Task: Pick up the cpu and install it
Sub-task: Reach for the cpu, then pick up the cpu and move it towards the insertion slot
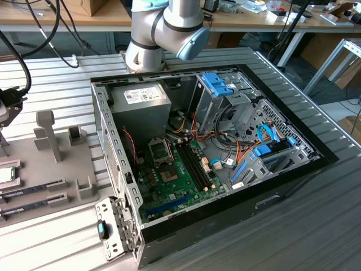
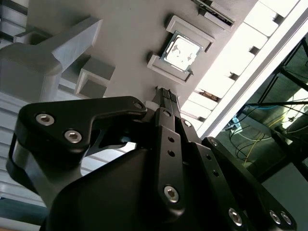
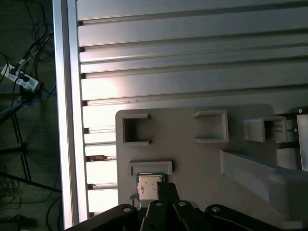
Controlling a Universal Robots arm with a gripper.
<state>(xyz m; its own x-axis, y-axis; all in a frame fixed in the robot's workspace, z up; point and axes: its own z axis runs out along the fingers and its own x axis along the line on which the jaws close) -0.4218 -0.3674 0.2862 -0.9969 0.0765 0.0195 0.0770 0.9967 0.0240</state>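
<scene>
Pick step, approach stage: in the second wrist view the pincer [image 2: 166, 94] hovers near the cpu [image 2: 180, 50], tips seemingly closed and empty, cpu flat in its grey holder [image 2: 159, 66] on the fixture plate [image 2: 125, 33], ungrasped; gripping calls for spread tips centred over it.

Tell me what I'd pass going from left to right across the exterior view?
cpu → tall grey post → grey power supply → blue drive bracket → blue cables
</scene>
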